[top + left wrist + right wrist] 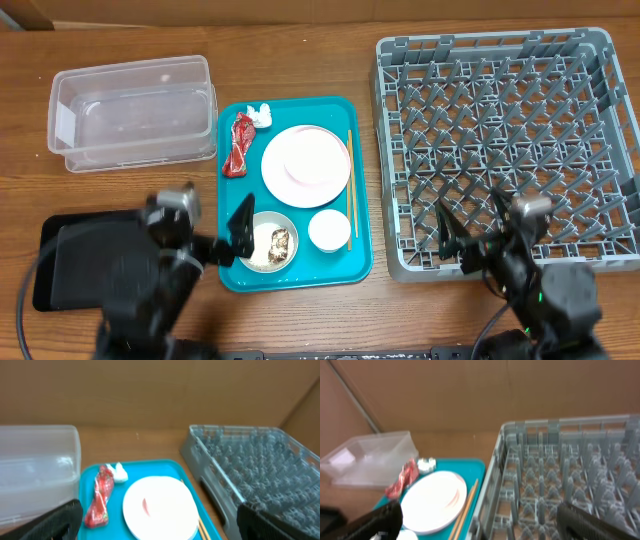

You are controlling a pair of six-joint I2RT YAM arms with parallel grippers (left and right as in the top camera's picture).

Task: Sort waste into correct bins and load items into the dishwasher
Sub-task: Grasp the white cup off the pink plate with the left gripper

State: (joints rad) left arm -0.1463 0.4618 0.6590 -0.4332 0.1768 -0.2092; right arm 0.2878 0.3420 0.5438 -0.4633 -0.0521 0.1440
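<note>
The left gripper (159,512) is seen empty, its 2 fingers spread wide at the lower corners of its wrist view with nothing pinched between them. Straight ahead of it, on the teal tray (172,467), the white plate (165,495) is framed between the fingers. A red wrapper (100,497) and a crumpled white paper (119,472) are seen ahead to its left, and the chopsticks (202,529) just to its right. The clear bin (35,470) is placed further left and the grey dishwasher rack (260,470) further right. The right gripper (477,517) is likewise held wide apart and empty. In its wrist view the rack fills the space ahead and to the right, while the tray, plate and wrapper are pushed off to its left. Only the overhead view shows what lies close under the hands: a dish with food scraps (272,241) just beside the left fingertips, a small white cup (329,230) a little further to the right of them, and a black bin (70,260) beneath the left arm. From overhead the right fingertips are seen at the near left corner of the rack.
</note>
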